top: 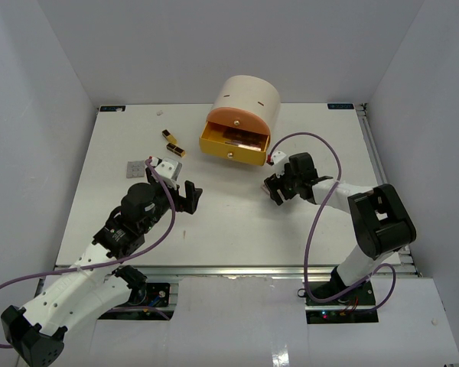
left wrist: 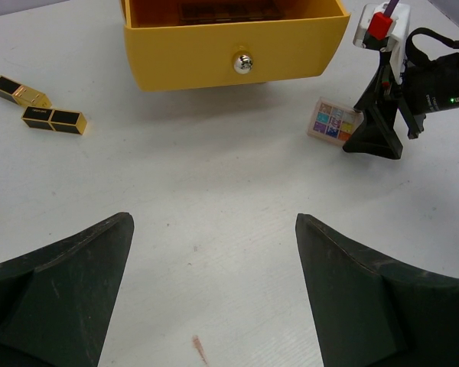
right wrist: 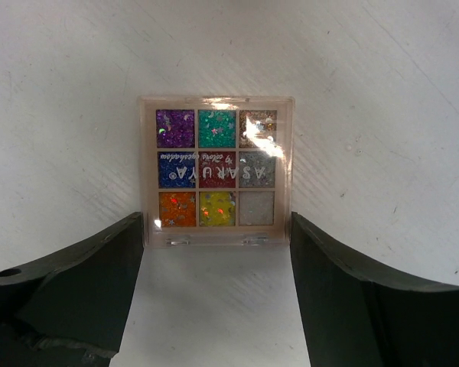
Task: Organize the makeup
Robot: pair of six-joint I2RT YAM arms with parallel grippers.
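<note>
Palette first: a small clear-lidded square of 9 glitter pans lay flat on the table, just to the right of the open yellow drawer. The right claw straddled it, with 1 finger against each side edge at the near corners only. From the wrist view I could not tell whether the jaws were already clenched on it or merely touching. The left claw hung released and empty over bare table at near left, fingers wide apart. 2 lipstick tubes lay loose at far left, beside the drawer. Something flat with dark pans, possibly another palette, already sat inside the drawer.

Judging from this, the palette was next for the drawer, and the grip was the weak point. Such a thin, slick case held by 2 corners could swivel downward on lifting, or squirt out forward if squeezed hard. A shallow bite might also scrape the fingertips along the table. On the way in, a drooping far edge could catch the drawer's front wall and knock the palette free.
</note>
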